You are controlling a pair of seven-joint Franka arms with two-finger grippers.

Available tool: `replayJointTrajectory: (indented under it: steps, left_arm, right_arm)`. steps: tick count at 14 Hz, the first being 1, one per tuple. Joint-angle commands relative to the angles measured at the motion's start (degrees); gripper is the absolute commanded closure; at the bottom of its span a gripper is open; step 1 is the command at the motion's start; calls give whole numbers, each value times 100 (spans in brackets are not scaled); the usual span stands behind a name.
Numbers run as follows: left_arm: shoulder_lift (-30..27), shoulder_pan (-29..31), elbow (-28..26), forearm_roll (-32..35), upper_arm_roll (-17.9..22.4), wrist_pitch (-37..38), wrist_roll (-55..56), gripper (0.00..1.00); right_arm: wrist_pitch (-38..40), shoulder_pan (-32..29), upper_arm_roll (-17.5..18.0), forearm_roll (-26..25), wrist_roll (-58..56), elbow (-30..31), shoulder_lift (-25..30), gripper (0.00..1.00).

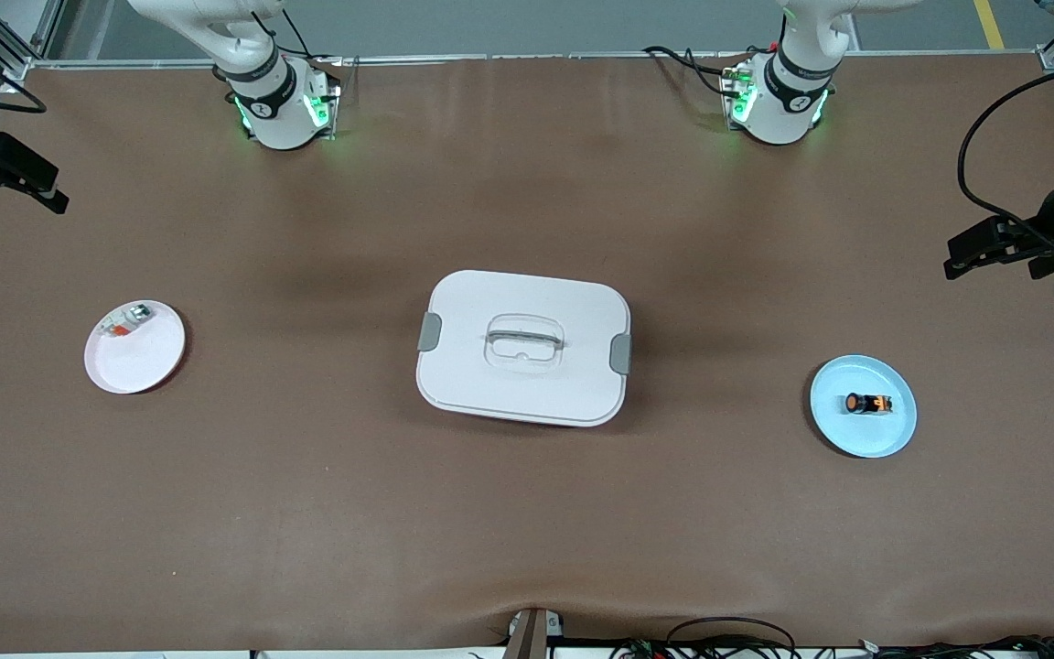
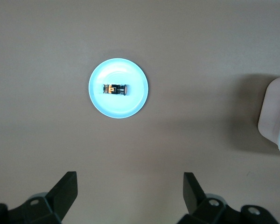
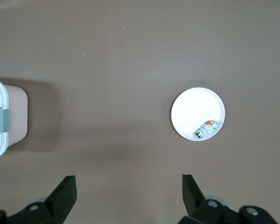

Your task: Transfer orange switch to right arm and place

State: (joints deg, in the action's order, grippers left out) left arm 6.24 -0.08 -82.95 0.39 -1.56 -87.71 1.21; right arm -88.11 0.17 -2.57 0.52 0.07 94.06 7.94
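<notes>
Front view: orange switch is lying on the blue plate toward the left arm's end; white lidded box is sitting mid-table; white plate is carrying a small silvery part toward the right arm's end.
Left wrist view: left gripper is being held spread, empty, over bare table near the switch's plate.
Right wrist view: right gripper is being held spread, empty, near the white plate.

The tabletop is plain brown. The box at its middle is white with grey clasps on two sides. The plate near the left arm's end is pale blue; the switch on it is black with orange. The other plate is white, holding a silvery-white part with a red bit.
</notes>
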Motion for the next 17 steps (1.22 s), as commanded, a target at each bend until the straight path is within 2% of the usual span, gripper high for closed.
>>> replayJointTrajectory:
  steps: [1,9,14,17]
  left_arm:
    - [-18,43,34,-92,15,69,-130,0]
    - [96,210,43,-127,15,34,-191,0]
    - [596,544,7,-136,15,-36,-647,0]
    - [782,676,-368,-145,7,-569,-1078,0]
  right_arm:
    - [-58,79,2,-166,-33,139,155,0]
    - [-66,79,2,-166,-33,139,146,0]
    - [-66,70,-7,-166,-24,139,147,0]
    - [-75,70,-7,-157,-24,139,146,0]
